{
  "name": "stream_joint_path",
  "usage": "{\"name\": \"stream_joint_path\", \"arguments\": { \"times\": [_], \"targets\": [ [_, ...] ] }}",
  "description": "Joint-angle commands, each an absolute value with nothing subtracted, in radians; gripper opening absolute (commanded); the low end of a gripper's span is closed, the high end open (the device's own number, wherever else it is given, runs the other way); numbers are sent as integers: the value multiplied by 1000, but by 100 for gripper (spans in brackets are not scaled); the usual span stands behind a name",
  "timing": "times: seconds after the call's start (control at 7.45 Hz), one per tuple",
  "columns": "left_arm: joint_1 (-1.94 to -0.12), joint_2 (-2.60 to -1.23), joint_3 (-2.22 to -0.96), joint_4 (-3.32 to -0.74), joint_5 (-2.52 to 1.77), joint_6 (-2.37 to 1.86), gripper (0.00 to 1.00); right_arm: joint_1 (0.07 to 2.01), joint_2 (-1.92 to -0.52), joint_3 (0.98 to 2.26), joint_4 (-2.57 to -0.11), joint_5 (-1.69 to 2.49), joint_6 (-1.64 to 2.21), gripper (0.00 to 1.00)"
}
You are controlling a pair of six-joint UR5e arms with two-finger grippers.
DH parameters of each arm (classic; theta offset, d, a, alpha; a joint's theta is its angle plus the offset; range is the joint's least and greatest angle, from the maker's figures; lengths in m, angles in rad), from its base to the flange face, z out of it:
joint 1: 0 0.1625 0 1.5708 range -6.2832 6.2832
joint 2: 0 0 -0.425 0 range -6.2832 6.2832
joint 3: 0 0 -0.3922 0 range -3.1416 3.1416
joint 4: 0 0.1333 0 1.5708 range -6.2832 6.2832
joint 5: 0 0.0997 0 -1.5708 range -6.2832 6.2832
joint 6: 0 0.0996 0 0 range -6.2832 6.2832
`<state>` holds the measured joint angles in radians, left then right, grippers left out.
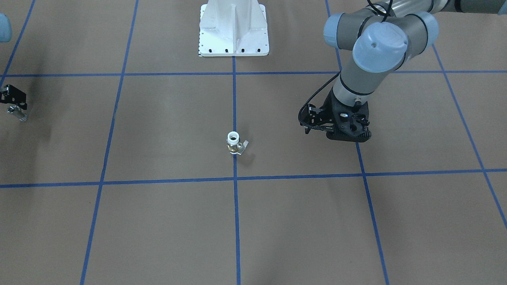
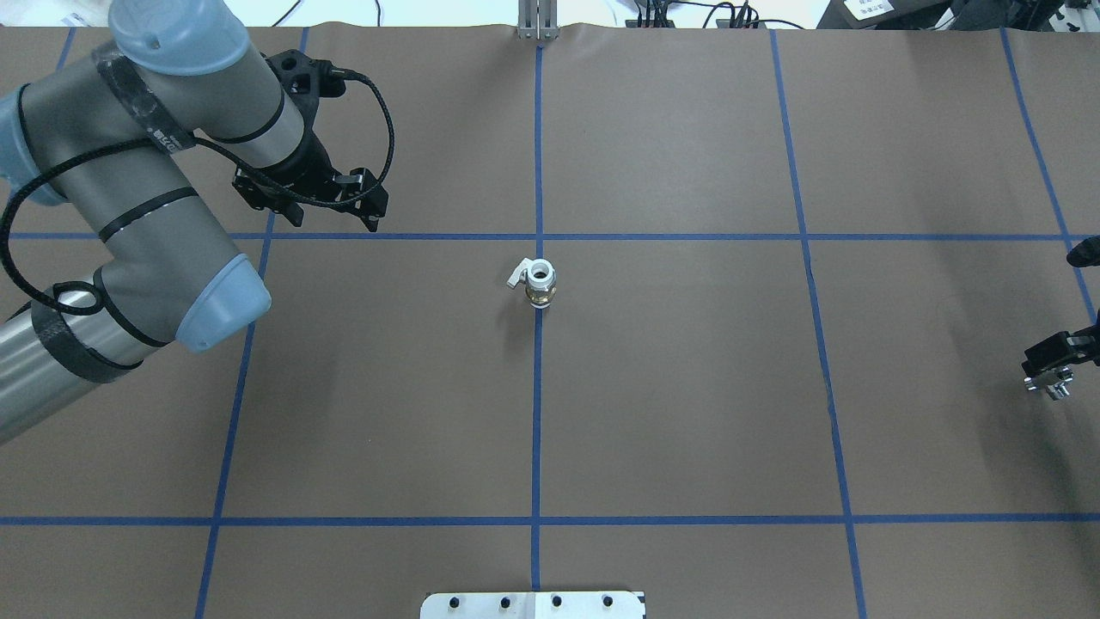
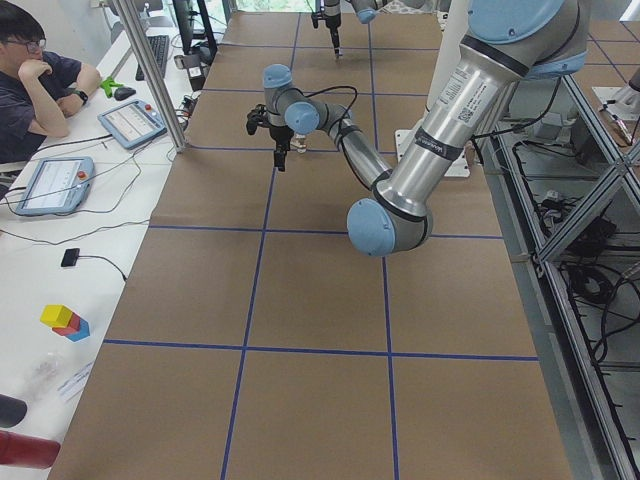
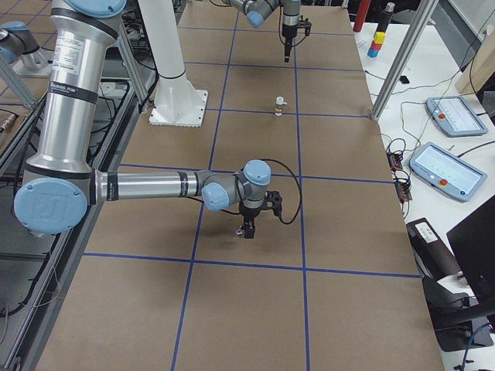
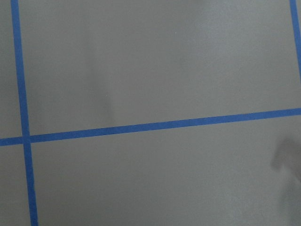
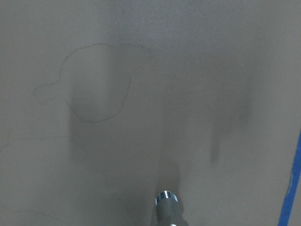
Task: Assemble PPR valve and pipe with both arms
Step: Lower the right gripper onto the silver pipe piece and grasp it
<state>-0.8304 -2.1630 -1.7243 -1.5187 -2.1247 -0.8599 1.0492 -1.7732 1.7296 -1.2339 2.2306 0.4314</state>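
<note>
The PPR valve (image 1: pixel 234 143) stands upright on the brown table at its centre, white collar up, brass middle, pale handle to one side; it also shows in the overhead view (image 2: pixel 540 284) and the exterior right view (image 4: pixel 280 104). My left gripper (image 2: pixel 333 217) hangs above the table well to the valve's left, apart from it; its fingers look spread and empty. My right gripper (image 2: pixel 1050 371) is far off at the table's right edge, open over the small silvery pipe (image 2: pixel 1054 385). The pipe's tip shows in the right wrist view (image 6: pixel 166 205) and at the front view's left edge (image 1: pixel 19 114).
The white pedestal base (image 1: pixel 233 29) stands at the robot's side of the table. Blue tape lines (image 5: pixel 150 126) grid the brown paper. An operator sits with tablets (image 3: pixel 130 122) on a side bench beyond the table's edge.
</note>
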Motion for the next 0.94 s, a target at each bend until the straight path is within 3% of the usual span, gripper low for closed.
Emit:
{"name": "stream_joint_path", "arguments": {
  "times": [0.0,0.27,0.54,0.81],
  "targets": [
    [-830,-2163,-1724,-1519,-2125,-861,100,1039,-1759,1698,-1233,2232,431,92],
    [-830,-2163,-1721,-1519,-2125,-859,100,1031,-1759,1698,-1233,2233,430,86],
    [-830,-2163,-1718,-1520,-2125,-859,100,1026,-1759,1698,-1233,2233,428,55],
    [-831,-2163,-1718,-1520,-2123,-861,100,1023,-1759,1698,-1233,2233,425,50]
  ]
}}
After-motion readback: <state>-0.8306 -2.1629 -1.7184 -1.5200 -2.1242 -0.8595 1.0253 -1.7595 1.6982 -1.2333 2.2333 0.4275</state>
